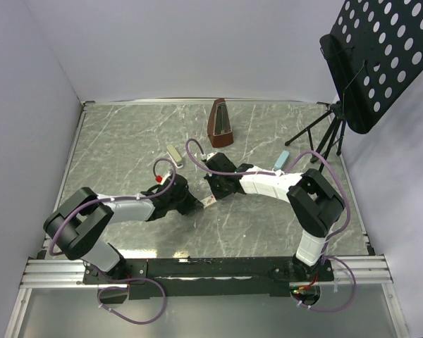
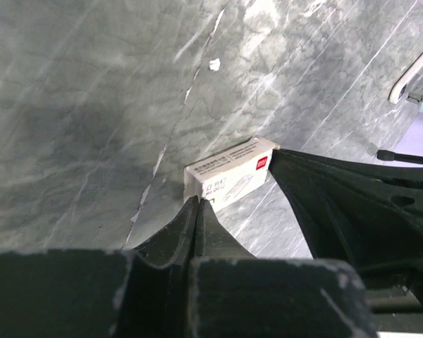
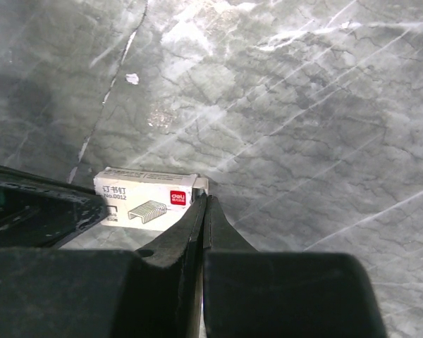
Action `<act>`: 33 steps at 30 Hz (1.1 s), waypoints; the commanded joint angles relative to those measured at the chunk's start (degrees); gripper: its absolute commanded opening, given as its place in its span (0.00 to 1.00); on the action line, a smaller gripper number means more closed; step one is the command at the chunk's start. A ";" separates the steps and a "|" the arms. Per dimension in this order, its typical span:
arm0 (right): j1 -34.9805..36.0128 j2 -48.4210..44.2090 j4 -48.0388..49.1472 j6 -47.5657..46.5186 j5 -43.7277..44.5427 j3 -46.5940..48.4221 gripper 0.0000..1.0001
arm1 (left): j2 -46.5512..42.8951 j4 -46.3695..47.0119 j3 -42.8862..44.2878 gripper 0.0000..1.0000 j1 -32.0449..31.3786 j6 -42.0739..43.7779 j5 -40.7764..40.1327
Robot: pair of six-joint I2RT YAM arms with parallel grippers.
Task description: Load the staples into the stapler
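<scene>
Left gripper [image 2: 199, 202] is pressing its closed fingertips against one end of the staple box [image 2: 229, 172]; right gripper [image 3: 206, 200], also pinched shut, is touching the opposite end. Box is lying flat on the table [image 1: 127, 141], a metronome [image 1: 221, 124] is standing behind, and a music stand [image 1: 377, 56] is looming far right.

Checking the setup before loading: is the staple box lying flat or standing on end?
Flat: the staple box lies on the table, printed face up in both wrist views.

staple box [image 1: 209, 203] too small from above to read; pale object [image 2: 416, 79] cut off at the 2 o'clock edge, unidentifiable.
</scene>
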 commanded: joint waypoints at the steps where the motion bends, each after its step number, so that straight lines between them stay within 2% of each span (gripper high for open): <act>1: 0.38 -2.25 -1.25 0.52 3.18 2.01 0.00 | -2.40 1.64 -1.43 0.01 0.07 -1.01 0.30; 12: -0.06 -3.03 -2.39 0.25 5.56 1.57 0.00 | -3.81 5.67 -3.46 0.02 0.16 -0.14 1.35; 17: 0.03 -2.77 -2.13 0.60 4.77 1.57 0.00 | -5.30 13.58 -5.57 0.25 0.16 1.01 1.62; 22: -0.06 -2.95 -2.13 0.87 4.50 1.48 0.00 | -3.99 15.88 -5.13 0.31 0.16 1.80 1.27; 33: -0.06 -3.47 -2.13 0.96 4.15 1.39 0.00 | 0.93 16.49 -3.64 0.31 0.16 2.33 1.18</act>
